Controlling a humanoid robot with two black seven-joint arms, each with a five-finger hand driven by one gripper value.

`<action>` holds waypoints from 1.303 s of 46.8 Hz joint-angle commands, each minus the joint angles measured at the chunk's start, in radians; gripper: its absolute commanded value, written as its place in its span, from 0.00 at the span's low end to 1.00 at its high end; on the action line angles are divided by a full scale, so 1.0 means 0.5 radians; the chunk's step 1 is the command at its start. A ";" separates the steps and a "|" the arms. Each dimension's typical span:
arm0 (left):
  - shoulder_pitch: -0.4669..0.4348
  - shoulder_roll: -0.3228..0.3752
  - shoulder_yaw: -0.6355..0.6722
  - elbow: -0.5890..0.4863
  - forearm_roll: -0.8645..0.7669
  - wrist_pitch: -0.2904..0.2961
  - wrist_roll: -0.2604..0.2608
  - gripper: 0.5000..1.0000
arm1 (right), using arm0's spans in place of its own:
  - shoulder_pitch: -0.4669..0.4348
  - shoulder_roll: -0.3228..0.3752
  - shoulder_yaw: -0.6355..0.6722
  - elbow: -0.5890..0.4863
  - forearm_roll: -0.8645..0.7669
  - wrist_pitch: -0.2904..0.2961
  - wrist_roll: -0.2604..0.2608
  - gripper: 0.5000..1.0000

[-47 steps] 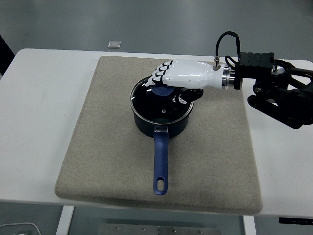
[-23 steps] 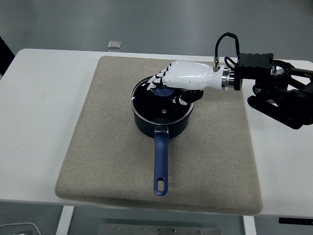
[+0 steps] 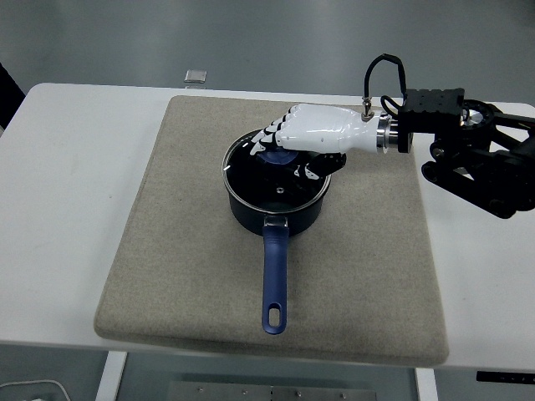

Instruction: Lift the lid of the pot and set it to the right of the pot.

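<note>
White surface (image 3: 67, 209), smooth and matte, carries your coarse beige felt mat (image 3: 184, 276), a rounded rectangle. Nearest you on it, the pot's long glossy blue handle (image 3: 274, 280) points at the near edge. Pot (image 3: 276, 209): dark blue, round, mid-mat. Pot lid (image 3: 272, 180): dark glass, metal-rimmed, seated on the pot, blue knob on top. Right hand (image 3: 313, 134): white shell, black joints, fingers (image 3: 272, 138) curled around the knob. Since half a second ago, wrist block shifted slightly; lid unmoved. Beyond the mat, one small grey square (image 3: 196, 76).
</note>
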 commanded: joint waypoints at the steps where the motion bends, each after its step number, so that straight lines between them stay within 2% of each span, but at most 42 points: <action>1: -0.001 0.000 0.001 0.003 0.000 0.000 0.000 1.00 | 0.004 -0.001 0.001 -0.003 -0.002 0.028 0.000 0.00; 34: -0.001 0.000 0.001 0.003 0.003 0.000 0.000 1.00 | 0.117 -0.007 0.011 -0.034 0.029 0.096 0.000 0.00; 61: -0.001 0.000 0.001 0.003 0.000 0.000 0.000 1.00 | 0.151 -0.010 0.011 -0.046 0.029 0.102 0.000 0.00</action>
